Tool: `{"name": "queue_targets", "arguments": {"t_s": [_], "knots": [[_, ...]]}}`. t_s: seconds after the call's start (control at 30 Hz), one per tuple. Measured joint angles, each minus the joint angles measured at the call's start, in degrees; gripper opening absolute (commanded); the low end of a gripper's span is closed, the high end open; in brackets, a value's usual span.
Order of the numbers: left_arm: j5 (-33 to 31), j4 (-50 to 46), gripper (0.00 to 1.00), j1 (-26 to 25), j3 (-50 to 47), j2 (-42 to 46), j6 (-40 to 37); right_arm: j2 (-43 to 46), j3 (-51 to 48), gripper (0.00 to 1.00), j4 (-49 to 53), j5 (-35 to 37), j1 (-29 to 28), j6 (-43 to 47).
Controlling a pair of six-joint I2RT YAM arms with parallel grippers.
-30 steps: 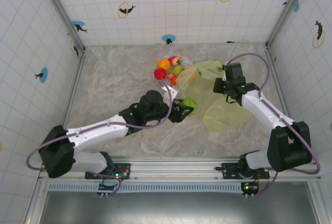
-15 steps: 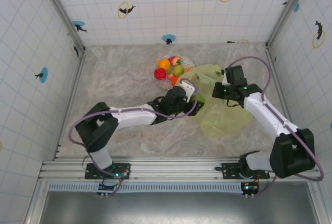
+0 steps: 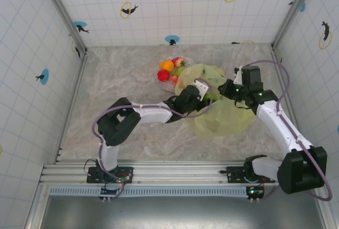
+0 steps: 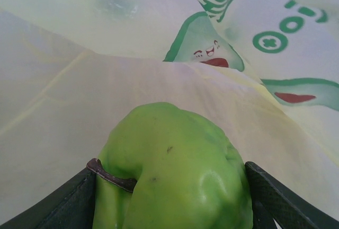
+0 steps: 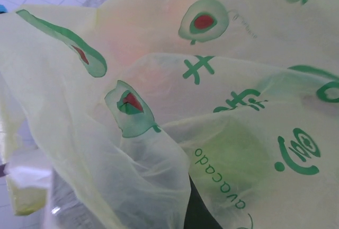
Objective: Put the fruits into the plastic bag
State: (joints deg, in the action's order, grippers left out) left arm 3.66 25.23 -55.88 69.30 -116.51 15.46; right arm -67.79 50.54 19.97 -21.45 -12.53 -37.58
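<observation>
A green fruit (image 4: 169, 170) with a brown stem sits between my left gripper's dark fingers (image 4: 278, 197); the left gripper (image 3: 204, 93) is shut on it. It is inside the mouth of the yellow-green avocado-print plastic bag (image 3: 222, 117), whose film (image 4: 132, 80) surrounds the fruit. My right gripper (image 3: 227, 88) is shut on the bag's upper edge and holds it up; the bag film (image 5: 238, 54) drapes over its dark finger (image 5: 198, 213). An orange fruit (image 3: 168, 65), a red one (image 3: 163, 75) and a peach-pink one (image 3: 179, 61) lie on the plate.
The round white patterned plate (image 3: 160, 81) stands behind the bag, its right side covered by the bag's edge. The enclosure's tiled walls and metal posts (image 3: 78, 49) ring the marble table. Open table lies to the left of the plate.
My left gripper has carried the green fruit to the right, from open table into the bag's mouth. The right gripper has moved up, pulling the bag's edge higher.
</observation>
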Motion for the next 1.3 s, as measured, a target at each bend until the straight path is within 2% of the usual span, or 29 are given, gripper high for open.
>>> {"name": "queue_targets", "arguments": {"t_s": [0.13,0.3,0.4,0.6,0.77,0.97,1.3], "knots": [[1.7,3.1,0.67,0.0,4.2,-5.9,3.1,0.7,-2.8,0.00,-3.5,-2.7,0.5,-4.0],[3.5,6.4,0.76,0.0,7.8,-10.9,7.2,1.1,-5.0,0.00,-6.5,-4.2,0.8,-6.9],[4.3,7.0,0.83,0.0,8.4,-11.8,8.6,1.1,-5.6,0.00,-7.9,-4.4,1.3,-7.6],[4.8,7.3,0.90,0.1,7.5,-11.2,8.5,1.1,-5.7,0.00,-8.0,-3.7,1.8,-6.3],[5.5,7.0,0.90,0.4,1.6,-5.9,8.1,1.1,-5.7,0.00,-5.9,-0.5,2.4,-2.3],[8.0,4.9,0.89,2.4,-7.3,6.4,6.0,0.1,-4.9,0.00,-1.2,5.2,2.8,4.9],[22.1,-7.3,0.88,8.5,-15.4,27.3,2.4,-1.8,-4.4,0.00,-1.0,7.3,2.8,9.1]]}}
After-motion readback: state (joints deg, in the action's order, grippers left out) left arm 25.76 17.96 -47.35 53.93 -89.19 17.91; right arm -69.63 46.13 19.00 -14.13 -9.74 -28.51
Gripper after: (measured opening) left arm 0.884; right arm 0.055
